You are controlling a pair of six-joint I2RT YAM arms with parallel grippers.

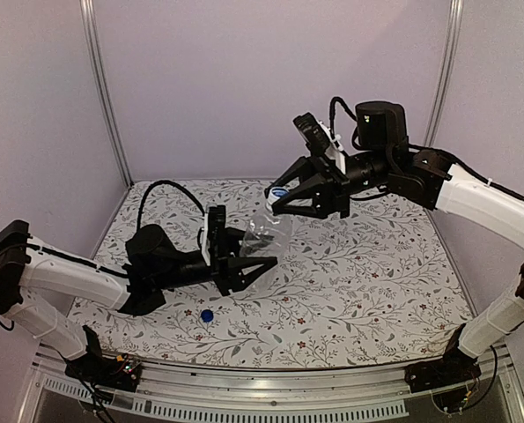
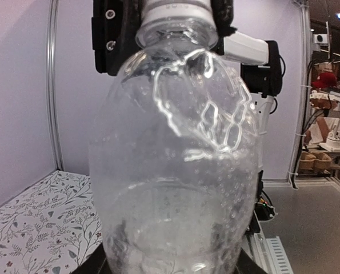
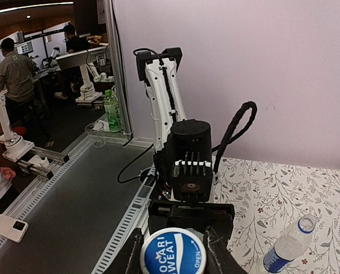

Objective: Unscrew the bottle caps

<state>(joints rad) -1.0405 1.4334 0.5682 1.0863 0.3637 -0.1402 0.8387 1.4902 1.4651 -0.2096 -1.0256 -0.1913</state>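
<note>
The right pincer [image 1: 276, 197] is pinching the whitish cap [image 3: 172, 258], one black finger [image 3: 132, 256] pressing on each side of it. The cap's top is showing a blue disc with white lettering inside a pale rim. It is sitting on the neck of the plain bottle [image 1: 269, 233], which is hanging in the air above the middle of the counter [image 1: 376, 291], tilted, with its neck pointing up and to the right toward the right arm.

The left pincer [image 1: 254, 266] is gripping the lower end of that same bottle from the left, its jaws closing on the clear body. In the left wrist view the bottle is filling the frame. Its wall is crumpled and see-through and speckled with fine droplets. Whether any liquid is pooling inside, I cannot tell.

The solid blue cap [image 1: 207, 315] is lying alone on the flower-printed counter. It is nearer than the left pincer and a little to its left, well apart from the held bottle.

In the right wrist view a labelled bottle [image 3: 287, 245] is standing upright on the counter beyond the pincer. A blue band is wrapping its lower part and its mouth is standing open; its contents cannot be made out.
</note>
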